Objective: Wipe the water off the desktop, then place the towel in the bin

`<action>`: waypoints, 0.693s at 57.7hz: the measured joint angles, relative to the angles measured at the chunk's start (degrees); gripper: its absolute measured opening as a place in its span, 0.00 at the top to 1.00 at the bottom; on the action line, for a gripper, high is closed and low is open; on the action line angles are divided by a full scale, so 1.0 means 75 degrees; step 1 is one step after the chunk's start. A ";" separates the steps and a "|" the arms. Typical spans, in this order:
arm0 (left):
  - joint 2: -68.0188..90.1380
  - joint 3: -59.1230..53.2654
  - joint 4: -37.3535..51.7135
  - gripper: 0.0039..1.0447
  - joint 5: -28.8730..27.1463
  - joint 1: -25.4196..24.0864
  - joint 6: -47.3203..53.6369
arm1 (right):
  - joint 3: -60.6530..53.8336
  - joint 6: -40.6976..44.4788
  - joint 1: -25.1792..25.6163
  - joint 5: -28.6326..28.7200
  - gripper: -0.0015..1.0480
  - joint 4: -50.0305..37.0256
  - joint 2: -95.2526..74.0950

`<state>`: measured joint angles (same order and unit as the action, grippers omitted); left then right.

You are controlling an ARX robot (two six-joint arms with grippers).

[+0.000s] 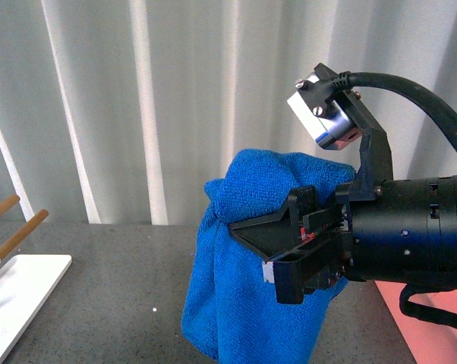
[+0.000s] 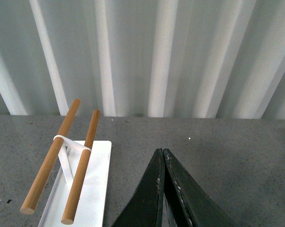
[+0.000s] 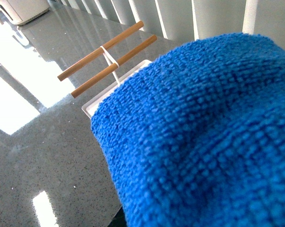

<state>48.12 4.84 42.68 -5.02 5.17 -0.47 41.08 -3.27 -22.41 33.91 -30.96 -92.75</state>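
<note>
Your right tool (image 1: 293,246) pinches the blue towel (image 1: 236,288), held mid-frame above the counter (image 1: 115,280), probably so it won't drag. The pink bin (image 1: 433,345) sits lower right, likely its destination. Your left tool (image 2: 163,158) is pressed together, empty, near the white tray (image 2: 97,179).

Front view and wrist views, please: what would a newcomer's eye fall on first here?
The bright blue towel hangs from the jaws of the right gripper in the middle of the front view, against the dark speckled desktop. Off to the left lies a white tray carrying two wooden rods, and a corner of the salmon-pink bin shows at the lower right.
</note>
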 joint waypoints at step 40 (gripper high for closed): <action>-0.2801 -0.0472 -0.2092 0.97 0.0664 -0.0673 0.0006 | -0.0061 0.0061 -0.0082 -0.0122 0.95 0.0140 0.0000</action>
<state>27.11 1.30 26.98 -0.03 0.12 -0.43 40.62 -2.81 -23.03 32.99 -29.91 -92.75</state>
